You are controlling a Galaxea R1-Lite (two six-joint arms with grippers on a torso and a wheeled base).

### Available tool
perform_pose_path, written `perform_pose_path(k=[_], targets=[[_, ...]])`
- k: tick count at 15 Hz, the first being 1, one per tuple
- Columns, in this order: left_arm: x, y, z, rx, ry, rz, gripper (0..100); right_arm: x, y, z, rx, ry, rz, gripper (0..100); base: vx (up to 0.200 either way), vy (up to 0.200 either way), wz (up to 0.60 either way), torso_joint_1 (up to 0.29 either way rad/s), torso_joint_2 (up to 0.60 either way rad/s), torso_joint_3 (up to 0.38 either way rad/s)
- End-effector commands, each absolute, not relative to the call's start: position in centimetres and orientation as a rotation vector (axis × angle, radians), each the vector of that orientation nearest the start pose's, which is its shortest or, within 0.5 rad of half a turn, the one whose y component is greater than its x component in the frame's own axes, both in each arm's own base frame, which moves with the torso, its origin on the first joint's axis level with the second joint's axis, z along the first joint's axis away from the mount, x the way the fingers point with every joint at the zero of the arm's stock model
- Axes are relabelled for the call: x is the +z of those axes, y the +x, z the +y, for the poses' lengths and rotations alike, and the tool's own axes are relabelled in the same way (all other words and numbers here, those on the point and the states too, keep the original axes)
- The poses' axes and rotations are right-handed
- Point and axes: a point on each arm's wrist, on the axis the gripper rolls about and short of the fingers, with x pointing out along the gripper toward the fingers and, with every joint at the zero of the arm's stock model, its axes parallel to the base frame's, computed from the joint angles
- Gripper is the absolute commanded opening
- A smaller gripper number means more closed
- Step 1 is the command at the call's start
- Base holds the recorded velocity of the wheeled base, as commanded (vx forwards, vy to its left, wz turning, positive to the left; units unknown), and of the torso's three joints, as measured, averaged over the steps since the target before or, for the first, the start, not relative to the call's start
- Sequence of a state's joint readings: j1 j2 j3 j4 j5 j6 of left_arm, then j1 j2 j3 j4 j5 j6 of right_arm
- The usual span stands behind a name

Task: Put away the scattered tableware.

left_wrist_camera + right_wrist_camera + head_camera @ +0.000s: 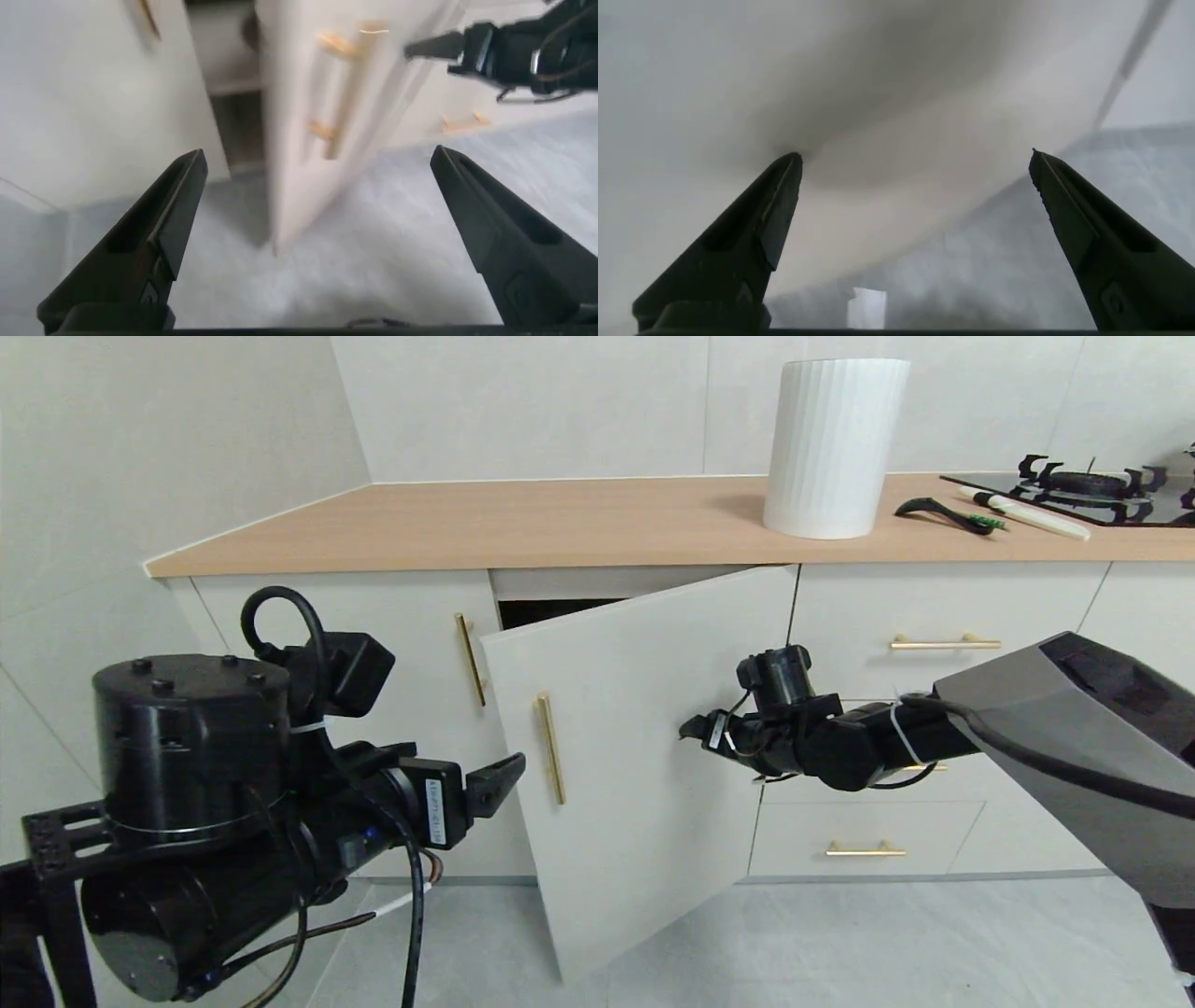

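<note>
Tableware, two pieces, lies upper right in my head view, behind larger things: one cabinet door (644, 775) ajar at centre, one white ribbed canister (834, 448) on the counter (513, 523). My left claw (318, 154) and right claw (915, 156) are both spread wide and empty near that door. Smallest are one black-green utensil (943, 513) and one white-handled utensil (1027, 513).

The head view looks forward and down across the bench (467, 523) at the half-open cabinet door (644, 756). The left wrist view faces that door's handle (341, 93) from farther back, also catching the right tool (416, 47). The right wrist view sits close against the door's face.
</note>
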State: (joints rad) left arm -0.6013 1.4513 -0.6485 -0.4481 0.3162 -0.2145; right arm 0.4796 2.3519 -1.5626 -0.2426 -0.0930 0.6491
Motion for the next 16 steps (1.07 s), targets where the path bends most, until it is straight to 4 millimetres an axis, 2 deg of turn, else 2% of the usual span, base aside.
perform_pose_path(k=[1,4,8,12,16], targets=[[20.4,18.8,-11.9,-0.198,-0.027,0.276,100,8.5,43.0,22.0,0.180,0.505,0.619,100,0.000,0.000,0.00,0.000,0.00,0.000],[21.7,17.7,-11.1,-0.179,0.001,0.213,100,8.5,44.7,22.4,0.124,0.609,0.563,100,0.000,0.000,0.00,0.000,0.00,0.000],[21.1,18.1,-11.3,-0.180,0.009,0.237,100,9.3,46.2,21.7,0.093,0.694,0.508,100,0.000,0.000,0.00,0.000,0.00,0.000],[20.7,18.4,-11.6,-0.180,0.013,0.253,100,9.1,47.7,21.2,0.033,0.713,0.442,100,0.000,0.000,0.00,0.000,0.00,0.000],[20.7,18.5,-11.6,-0.180,0.015,0.256,100,9.5,48.2,20.6,0.011,0.728,0.410,100,0.000,0.000,0.00,0.000,0.00,0.000]])
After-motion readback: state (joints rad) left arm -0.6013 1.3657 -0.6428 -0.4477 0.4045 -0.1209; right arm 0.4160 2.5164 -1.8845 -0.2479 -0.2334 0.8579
